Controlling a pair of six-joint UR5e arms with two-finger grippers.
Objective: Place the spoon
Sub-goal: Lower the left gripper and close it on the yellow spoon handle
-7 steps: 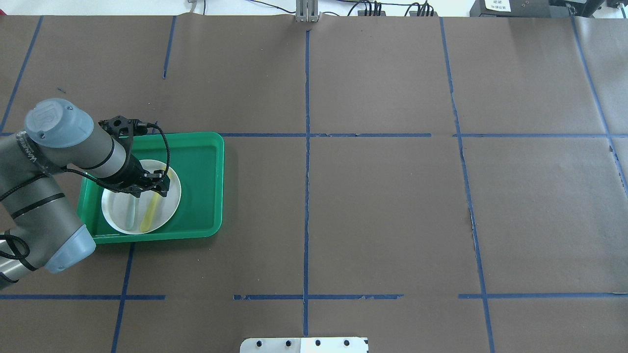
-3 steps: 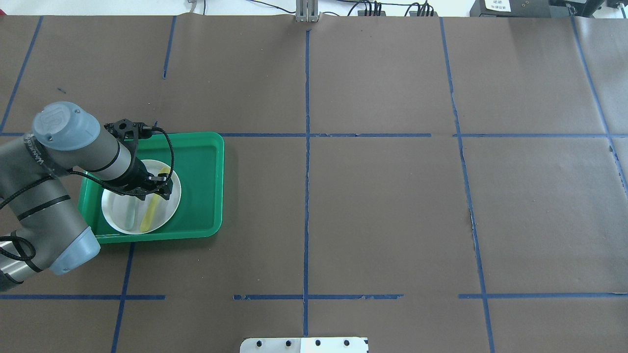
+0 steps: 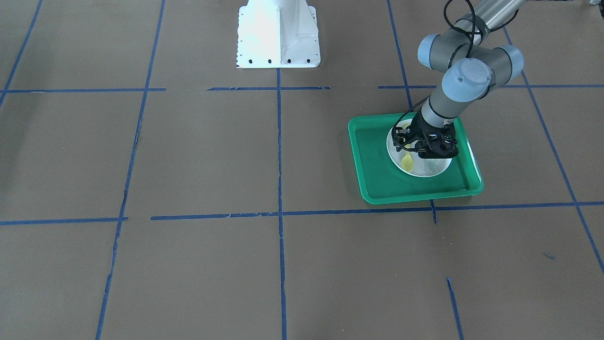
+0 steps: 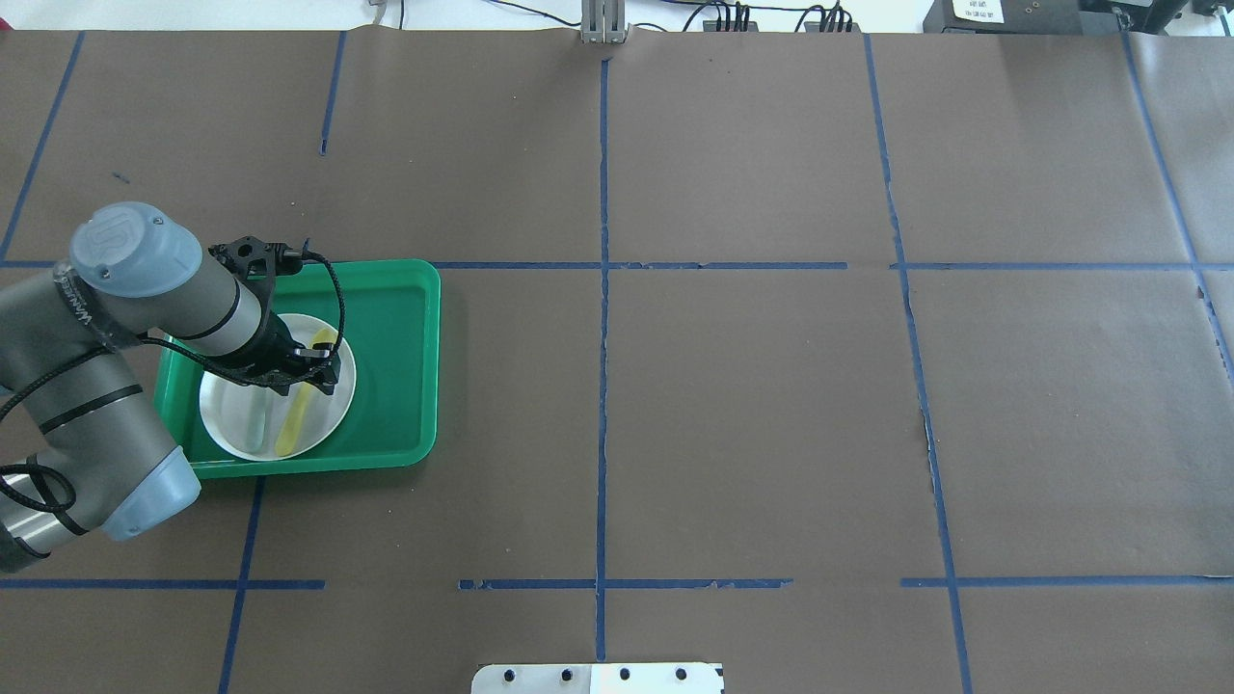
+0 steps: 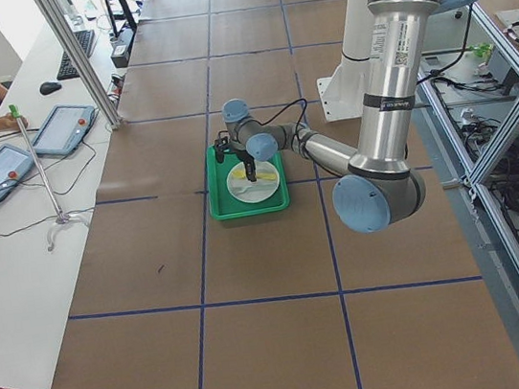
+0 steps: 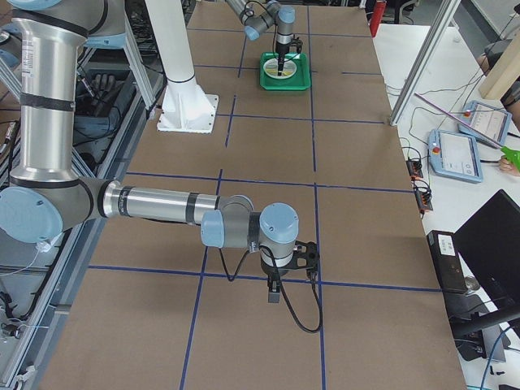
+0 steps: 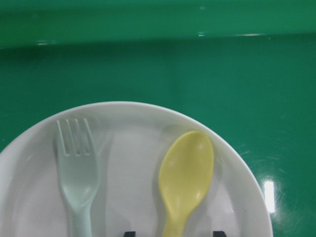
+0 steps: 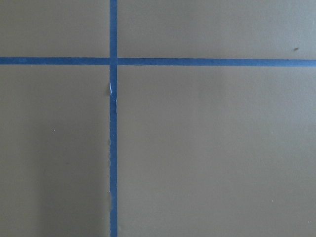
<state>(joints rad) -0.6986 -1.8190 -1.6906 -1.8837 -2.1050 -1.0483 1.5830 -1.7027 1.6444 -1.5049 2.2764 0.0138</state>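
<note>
The yellow spoon (image 4: 299,410) lies flat on the white plate (image 4: 227,414) inside the green tray (image 4: 395,366), beside a pale grey-green fork (image 4: 254,424). My left gripper (image 4: 313,371) hangs low over the plate, above the spoon's neck. In the left wrist view the spoon (image 7: 185,173) has its bowl pointing away, and my two fingertips (image 7: 129,233) stand wide apart on either side of its handle without touching it. The gripper is open and empty. My right gripper (image 6: 275,294) shows only in the exterior right view, so I cannot tell its state.
The tray (image 3: 377,174) sits on the brown paper table marked with blue tape lines. The robot's white base plate (image 3: 277,38) is at the table's near edge. The right wrist view shows only paper and tape.
My left wrist has shifted a little. The spoon, fork and plate have not moved.
</note>
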